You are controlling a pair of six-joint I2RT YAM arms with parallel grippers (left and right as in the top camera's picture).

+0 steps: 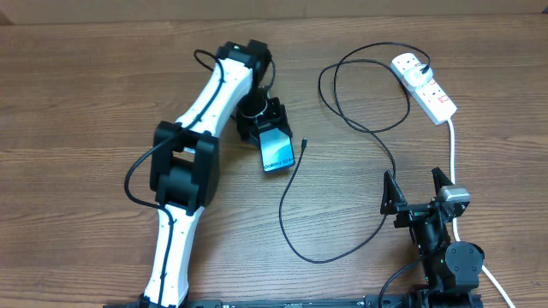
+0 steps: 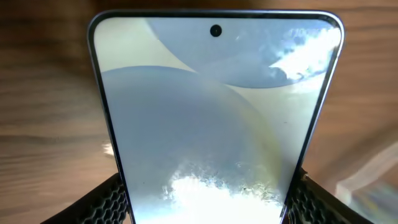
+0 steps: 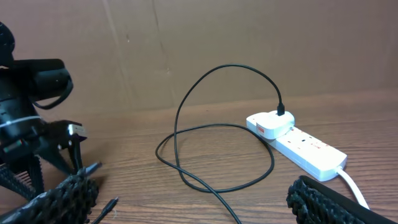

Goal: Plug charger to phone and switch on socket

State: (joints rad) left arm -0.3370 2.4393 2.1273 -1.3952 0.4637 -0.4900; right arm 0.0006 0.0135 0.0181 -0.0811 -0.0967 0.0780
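The phone (image 1: 276, 150) is off the table with its blue screen up; it fills the left wrist view (image 2: 211, 118), held between the two fingers of my left gripper (image 1: 267, 125), which is shut on its sides. The black charger cable (image 1: 342, 184) loops from the white plug (image 1: 409, 68) in the socket (image 1: 428, 90), with its connector tip (image 1: 302, 145) just right of the phone. The tip also shows in the right wrist view (image 3: 109, 204). My right gripper (image 1: 419, 190) is open and empty near the front right, apart from the cable (image 3: 205, 180) and the socket (image 3: 305, 146).
The socket's thick white lead (image 1: 452, 150) runs down past my right arm to the front edge. A brown cardboard wall (image 3: 249, 37) stands behind the table.
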